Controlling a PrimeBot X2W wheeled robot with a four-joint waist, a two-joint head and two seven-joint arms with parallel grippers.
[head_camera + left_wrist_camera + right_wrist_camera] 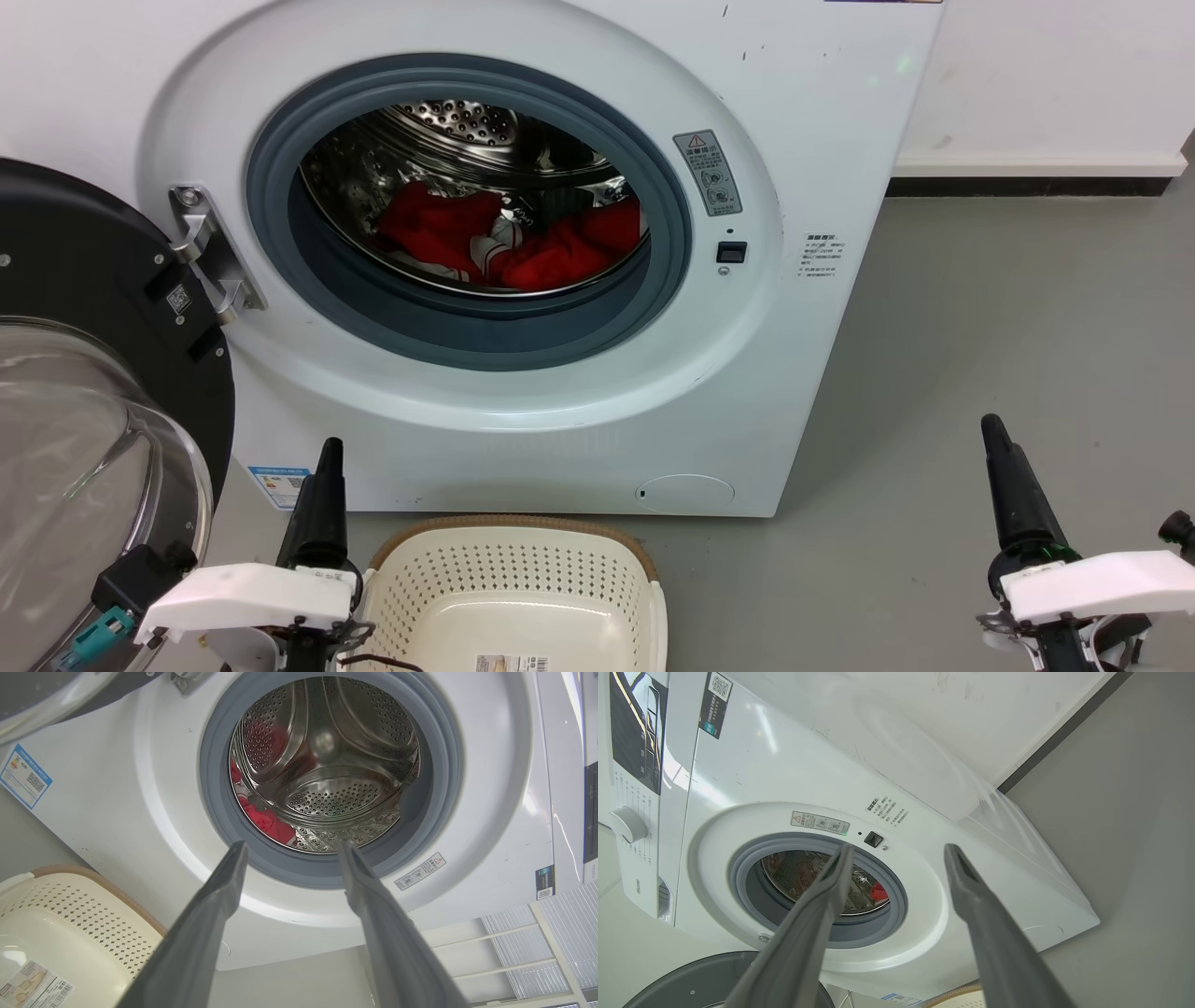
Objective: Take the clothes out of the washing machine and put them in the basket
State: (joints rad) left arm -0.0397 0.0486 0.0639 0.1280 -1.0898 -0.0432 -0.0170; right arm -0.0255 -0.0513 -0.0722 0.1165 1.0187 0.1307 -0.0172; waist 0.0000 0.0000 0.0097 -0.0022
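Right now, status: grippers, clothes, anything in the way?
Left gripper and right gripper open, empty. Clothes in washing machine, basket empty below. Door open wide, opening unblocked.

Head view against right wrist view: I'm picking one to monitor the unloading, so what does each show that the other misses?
Head view: the soft red clothes with white trim piled inside, the inside of the cream perforated plastic basket with its paper label, and the left tool beside it. Right wrist view: the white control knob, the dark display panel, and the right tool with its fingers apart. Shared: the large white front-loading washing machine, its grey rubber-ringed opening, some red cloth, and the open black-rimmed glass door.
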